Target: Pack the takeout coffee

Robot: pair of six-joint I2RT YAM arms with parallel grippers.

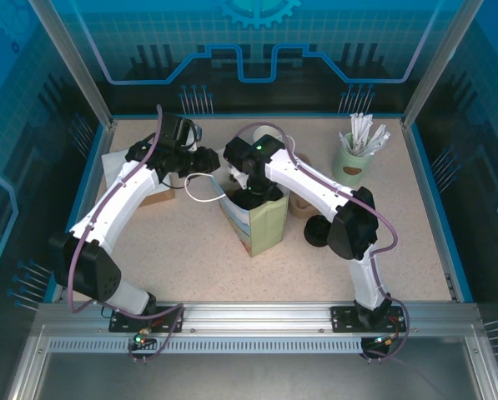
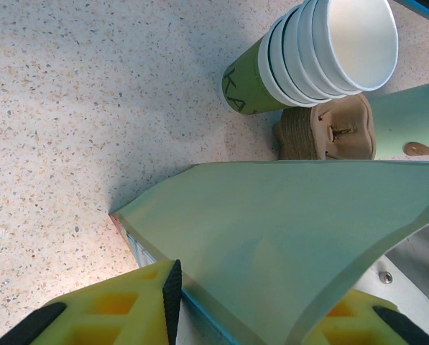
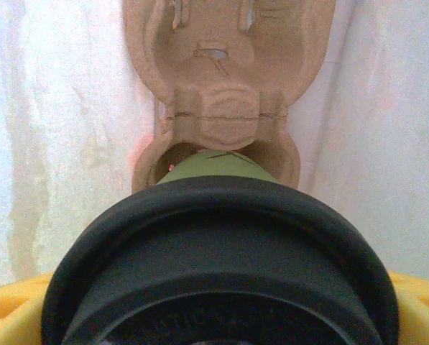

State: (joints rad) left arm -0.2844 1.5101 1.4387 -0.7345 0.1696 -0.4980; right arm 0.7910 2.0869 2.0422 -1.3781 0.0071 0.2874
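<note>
Surface: a speckled beige table [image 1: 190, 258] with a metal rail along its near edge.
Room: an enclosure of blue-lit panels [image 1: 257, 42] on aluminium posts.
Paper bag [image 1: 257, 225]: pale green, standing upright at mid-table with its mouth open.
Right gripper [image 3: 214, 309]: reaches down inside the bag, its yellow fingers clenched on either side of the coffee cup.
Coffee cup [image 3: 214, 169]: green with a black lid [image 3: 221, 244], inside the bag, its lower end at a round pocket of the pulp carrier.
Pulp carrier [image 3: 221, 65]: brown, lying on the bag's floor between the white inner walls.
Left gripper [image 2: 254, 302]: at the bag's rim, with yellow fingers [image 2: 128, 309] on either side of the paper wall. One pad touches the paper, but a firm pinch cannot be confirmed from this angle.
Nearby: a stack of paper cups [image 2: 329, 50] and a brown cardboard stack [image 2: 329, 133] just behind the bag. A green cup of white sticks [image 1: 359, 158] stands well to the right.
</note>
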